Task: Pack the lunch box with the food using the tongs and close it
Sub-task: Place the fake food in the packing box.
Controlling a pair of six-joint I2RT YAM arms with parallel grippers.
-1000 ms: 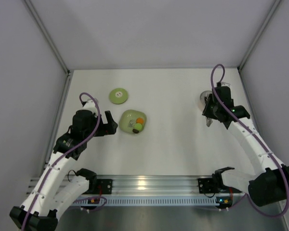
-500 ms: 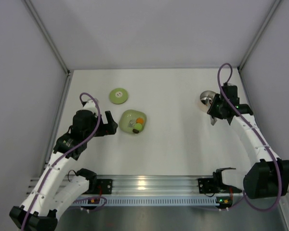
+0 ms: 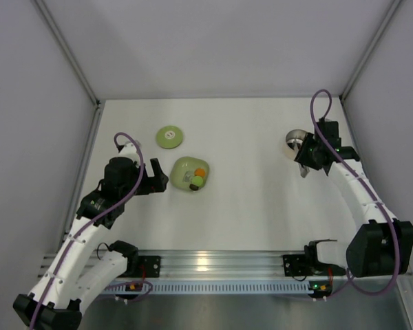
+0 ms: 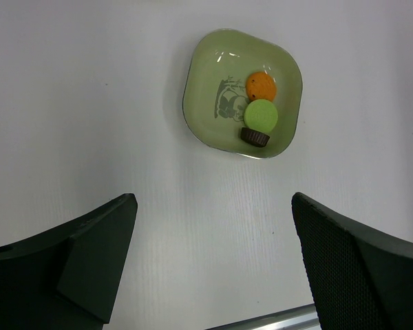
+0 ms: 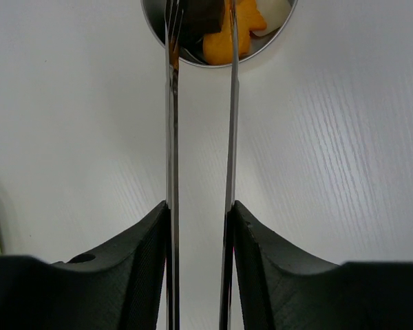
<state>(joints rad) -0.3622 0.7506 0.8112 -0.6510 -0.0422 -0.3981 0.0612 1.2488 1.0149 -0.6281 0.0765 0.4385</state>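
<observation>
My right gripper (image 5: 199,206) (image 3: 308,157) is shut on the tongs (image 5: 171,137), one slim arm against each finger. The tong tips reach into the lunch box (image 5: 261,45) (image 3: 292,142) at the far right. A dark piece (image 5: 205,15) sits between the tips, beside an orange piece (image 5: 224,45) and a white one (image 5: 274,10). My left gripper (image 4: 213,198) (image 3: 155,180) is open and holds nothing, near the light green plate (image 4: 213,69) (image 3: 182,168). An orange (image 4: 260,85), a green (image 4: 261,114) and a dark brown piece of food (image 4: 255,136) lie on the plate.
The round green lid (image 3: 169,136) lies flat behind the plate. Grey walls close the table at the back and on both sides. The aluminium rail (image 3: 213,265) with the arm bases runs along the near edge.
My right arm has swung right and back, bringing the tong tips over the lunch box. The tong arms now stand a little wider apart. The left arm has not moved.
</observation>
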